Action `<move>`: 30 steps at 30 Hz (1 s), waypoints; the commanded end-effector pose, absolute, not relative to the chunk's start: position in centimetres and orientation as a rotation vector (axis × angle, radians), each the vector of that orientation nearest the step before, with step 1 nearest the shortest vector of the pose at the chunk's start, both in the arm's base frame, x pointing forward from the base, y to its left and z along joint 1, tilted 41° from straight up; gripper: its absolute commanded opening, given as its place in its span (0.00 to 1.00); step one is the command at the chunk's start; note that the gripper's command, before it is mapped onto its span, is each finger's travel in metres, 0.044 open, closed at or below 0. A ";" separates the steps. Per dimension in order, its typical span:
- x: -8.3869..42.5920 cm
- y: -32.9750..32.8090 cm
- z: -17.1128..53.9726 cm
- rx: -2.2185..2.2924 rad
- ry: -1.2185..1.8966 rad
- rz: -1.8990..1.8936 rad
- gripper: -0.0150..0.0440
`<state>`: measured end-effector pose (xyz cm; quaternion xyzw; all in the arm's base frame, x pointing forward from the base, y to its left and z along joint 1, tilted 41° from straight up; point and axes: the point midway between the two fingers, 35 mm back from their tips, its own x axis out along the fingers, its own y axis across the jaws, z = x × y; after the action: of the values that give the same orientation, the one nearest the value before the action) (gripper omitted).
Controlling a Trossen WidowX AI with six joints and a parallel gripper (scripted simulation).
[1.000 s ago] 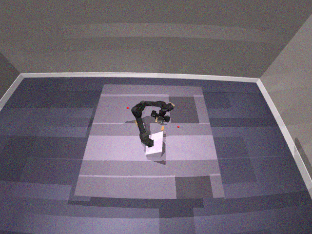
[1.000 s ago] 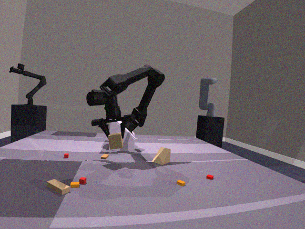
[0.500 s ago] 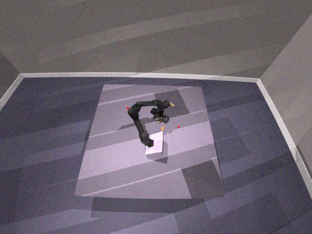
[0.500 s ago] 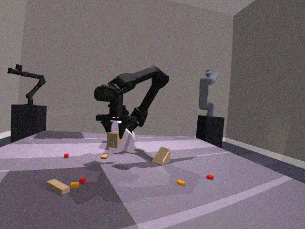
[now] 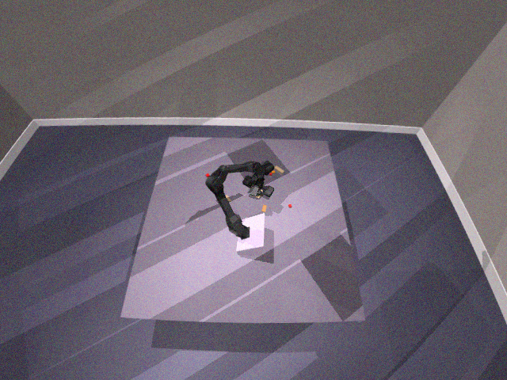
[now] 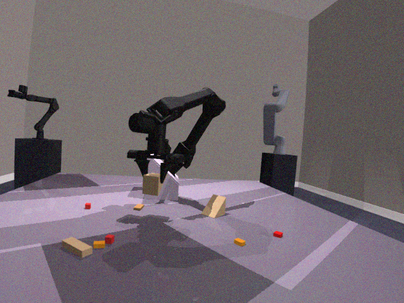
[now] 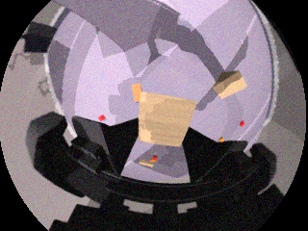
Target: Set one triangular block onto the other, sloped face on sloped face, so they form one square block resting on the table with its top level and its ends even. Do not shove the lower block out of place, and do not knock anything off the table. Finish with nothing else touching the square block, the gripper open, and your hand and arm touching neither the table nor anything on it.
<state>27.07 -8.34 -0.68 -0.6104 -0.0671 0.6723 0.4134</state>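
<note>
Wooden and tan, the triangular block I am carrying [image 5: 257, 197] [image 6: 151, 184] [image 7: 166, 119] is clamped between my fingers [image 5: 268, 191] [image 6: 163, 172], above the desk [image 5: 184, 282] [image 6: 196, 283] [image 7: 91, 96]. From the exterior view I get a flat, squarish face of it, so I cannot tell exactly how its slope is turned.

Its partner, the lower triangular block [image 5: 227, 198] [image 6: 214, 206] [image 7: 231, 84], rests on the desk with its sloped side showing in my exterior view. The two are apart, so the square block is unmade.

My black arm [image 5: 229, 167] [image 6: 190, 101] arches over from beside a white box-like form [image 5: 256, 233] [image 6: 172, 189], its wrist pointing down.

Near the carried piece, a flat orange block [image 5: 264, 208] [image 6: 138, 207] [image 7: 137, 92] lies on the desk, with a red cube [image 5: 290, 206] [image 6: 88, 206] [image 7: 101, 117] farther out. Toward the exterior camera I have a long tan block [image 5: 279, 169] [image 6: 76, 247] [image 7: 146, 164] lying flat, a small orange brick [image 6: 99, 243] just beside it and a second red cube [image 6: 109, 238] next to that. On the other side sit another orange brick [image 6: 239, 242] [image 7: 221, 140] and a small red brick [image 5: 207, 175] [image 6: 278, 233] [image 7: 242, 123], apart from each other.
</note>
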 end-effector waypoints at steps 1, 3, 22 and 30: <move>27.4 -8.4 -0.1 -1.635 -0.273 1.705 0.25; 27.4 -8.3 0.0 -1.685 -0.336 1.713 0.25; 28.2 -7.6 1.6 -2.127 -0.989 1.708 0.25; 28.4 -7.2 2.3 -2.290 -1.295 1.653 0.25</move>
<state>28.09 -7.21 1.68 -0.7309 -0.3931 0.5553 0.0548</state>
